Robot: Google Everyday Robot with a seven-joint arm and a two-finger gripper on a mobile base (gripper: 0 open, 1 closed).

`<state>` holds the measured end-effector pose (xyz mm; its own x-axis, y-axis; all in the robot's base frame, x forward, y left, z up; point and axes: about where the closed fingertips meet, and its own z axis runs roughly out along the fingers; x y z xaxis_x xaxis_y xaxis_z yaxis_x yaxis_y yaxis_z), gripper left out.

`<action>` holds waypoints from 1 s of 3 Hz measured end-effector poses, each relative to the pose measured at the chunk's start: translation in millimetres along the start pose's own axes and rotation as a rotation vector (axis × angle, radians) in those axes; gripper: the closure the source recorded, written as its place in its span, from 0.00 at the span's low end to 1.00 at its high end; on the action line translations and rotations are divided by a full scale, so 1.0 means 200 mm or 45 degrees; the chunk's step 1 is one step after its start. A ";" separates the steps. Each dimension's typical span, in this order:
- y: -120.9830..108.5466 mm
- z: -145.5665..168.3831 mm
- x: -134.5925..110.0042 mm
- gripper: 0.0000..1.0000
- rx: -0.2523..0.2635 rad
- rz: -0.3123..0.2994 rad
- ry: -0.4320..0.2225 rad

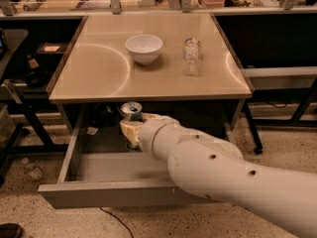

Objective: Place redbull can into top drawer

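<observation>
The redbull can [131, 110] stands upright inside the open top drawer [114, 191], near its back middle; only its silver pull-tab top, upper rim and base show. My gripper [132, 129] is wrapped around the can's body from the right, its pale fingers [128, 131] closed on it, just below the front edge of the beige table [99, 78]. The white arm reaches in from the lower right and hides the right part of the drawer and part of the can's body.
A white bowl [143, 48] and a clear glass [191, 56] stand on the table. Dark shelving and table legs flank both sides. A small bottle [30, 168] lies on the floor at left.
</observation>
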<state>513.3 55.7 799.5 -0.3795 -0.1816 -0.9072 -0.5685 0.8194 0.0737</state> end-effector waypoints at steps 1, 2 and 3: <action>-0.05 0.04 0.06 1.00 0.068 0.025 -0.046; -0.08 0.12 0.09 1.00 0.105 0.037 -0.080; -0.08 0.18 0.15 1.00 0.125 0.054 -0.078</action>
<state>536.9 55.2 755.6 -0.3544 -0.1145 -0.9281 -0.4775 0.8755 0.0743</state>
